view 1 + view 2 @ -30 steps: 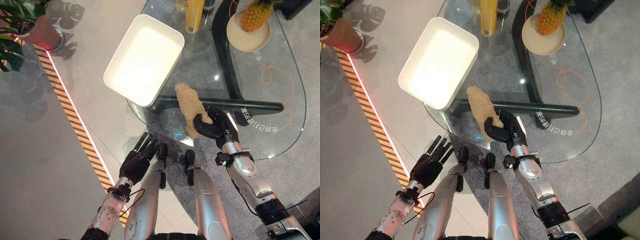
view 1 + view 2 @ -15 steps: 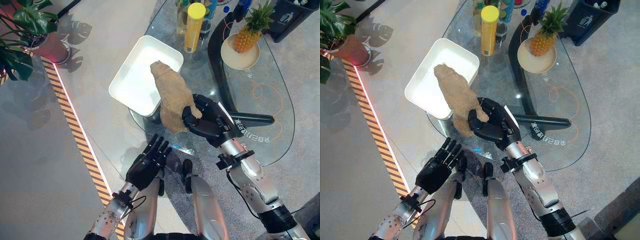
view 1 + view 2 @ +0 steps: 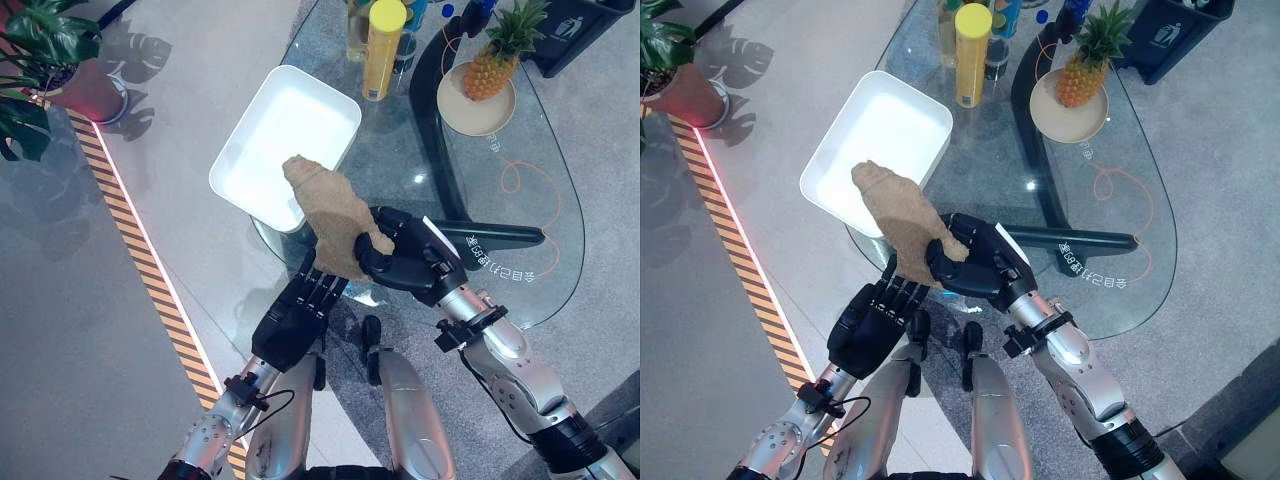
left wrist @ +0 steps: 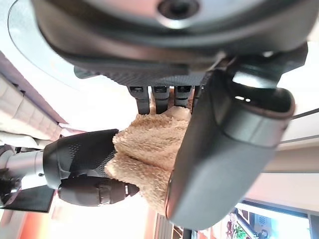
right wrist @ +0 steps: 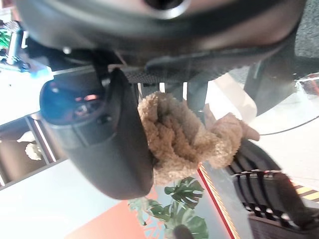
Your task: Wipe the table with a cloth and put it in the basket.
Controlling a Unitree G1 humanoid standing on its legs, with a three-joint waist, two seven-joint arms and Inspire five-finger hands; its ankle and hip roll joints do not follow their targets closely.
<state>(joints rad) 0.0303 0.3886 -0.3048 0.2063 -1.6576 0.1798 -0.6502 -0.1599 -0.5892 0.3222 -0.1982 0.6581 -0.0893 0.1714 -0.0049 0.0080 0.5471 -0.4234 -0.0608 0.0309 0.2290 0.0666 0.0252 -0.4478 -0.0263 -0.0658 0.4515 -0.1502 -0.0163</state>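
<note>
- The right hand (image 3: 405, 266) has its fingers and thumb curled round the lower part of the tan cloth (image 3: 332, 217), holding it up off the glass counter (image 3: 520, 200).
- The left hand (image 3: 298, 312) is raised beneath the hanging cloth with fingers straight, their tips at its lower edge; it holds nothing.
- The cloth's top end leans over the near corner of the white basket (image 3: 255, 128), which sits half on the counter's edge.
- Beyond stand a yellow bottle (image 3: 380, 48) and a pineapple on a plate (image 3: 484, 70).
- Judged from this, a hand-over to the left hand is under way; next the left hand must close on the cloth before the right hand lets go.
</note>
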